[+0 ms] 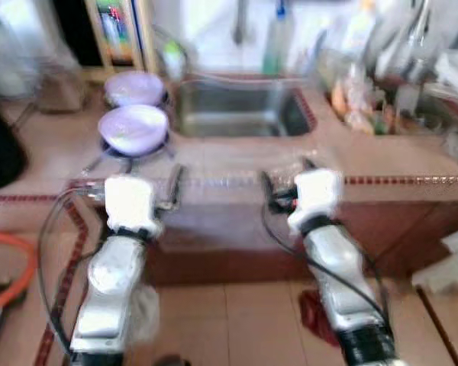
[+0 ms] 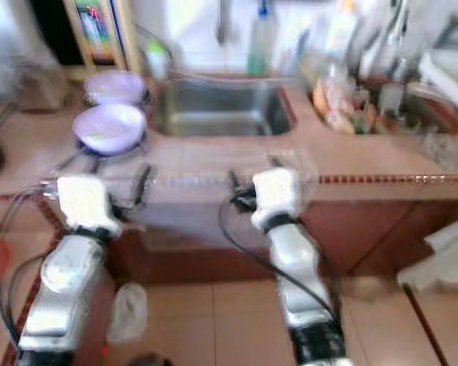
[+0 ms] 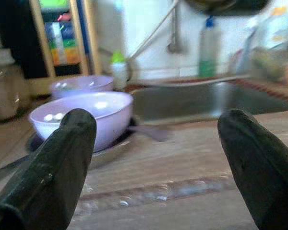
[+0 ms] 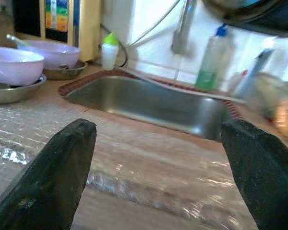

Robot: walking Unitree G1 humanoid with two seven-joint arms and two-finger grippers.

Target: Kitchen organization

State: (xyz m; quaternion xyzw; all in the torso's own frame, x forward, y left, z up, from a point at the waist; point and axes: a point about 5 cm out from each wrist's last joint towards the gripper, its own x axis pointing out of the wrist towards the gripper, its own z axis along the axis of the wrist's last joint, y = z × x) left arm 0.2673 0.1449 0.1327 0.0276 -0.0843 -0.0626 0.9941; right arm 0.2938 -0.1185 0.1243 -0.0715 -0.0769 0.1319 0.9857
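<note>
Two lilac bowls sit toward the tabletop's left side, the nearer bowl (image 1: 133, 128) on a metal plate and the farther bowl (image 1: 135, 88) behind it, both left of the sink (image 1: 240, 108). In the head views, the left end effector (image 1: 173, 188) and right end effector (image 1: 269, 192) hover at the tabletop's front edge, touching nothing. The blur suggests the robot is moving, so an arm could clip that edge.

In the left wrist view, the black fingers (image 3: 48, 172) are spread wide and empty, aimed at the near bowl; a low reach could, I judge, shove it off its plate (image 3: 105, 154).

In the right wrist view, the fingers (image 4: 53, 177) are likewise released, over crinkled plastic film (image 4: 134, 177) before the sink; the film might snag or slip under a fingertip
</note>
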